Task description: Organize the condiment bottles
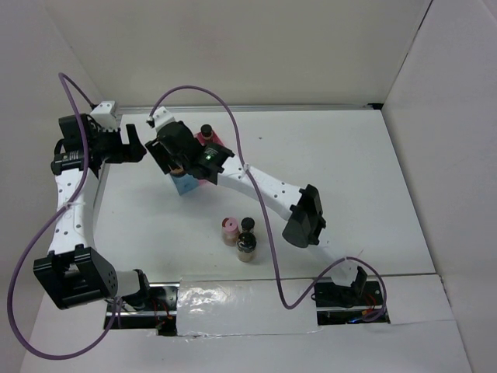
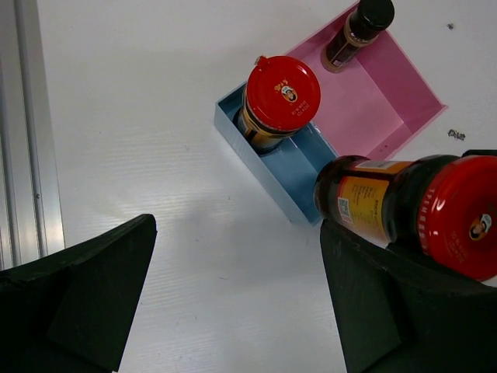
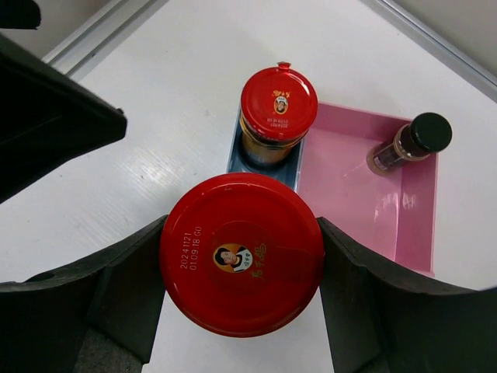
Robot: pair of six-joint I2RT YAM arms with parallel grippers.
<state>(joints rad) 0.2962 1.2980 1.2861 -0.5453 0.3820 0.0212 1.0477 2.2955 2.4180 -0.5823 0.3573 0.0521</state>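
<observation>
My right gripper (image 3: 242, 229) is shut on a red-lidded jar (image 3: 242, 264) and holds it at the near end of the tray's blue compartment (image 3: 289, 172). I cannot tell whether the jar touches the tray. This jar also shows in the left wrist view (image 2: 419, 210). A second red-lidded jar (image 3: 278, 105) stands in the blue compartment (image 2: 276, 175). A slim black-capped bottle (image 3: 411, 140) stands in the pink compartment (image 3: 349, 194). A pink-capped jar (image 1: 230, 230) and two black-capped bottles (image 1: 248, 225) (image 1: 247, 249) stand mid-table. My left gripper (image 2: 237, 249) is open and empty, left of the tray.
The tray (image 1: 185, 185) lies at the back left of the table, mostly under the right arm (image 1: 264, 186). A metal rail (image 2: 27, 132) runs along the table's left edge. White walls enclose the table. Foil tape (image 1: 225, 299) covers the front edge.
</observation>
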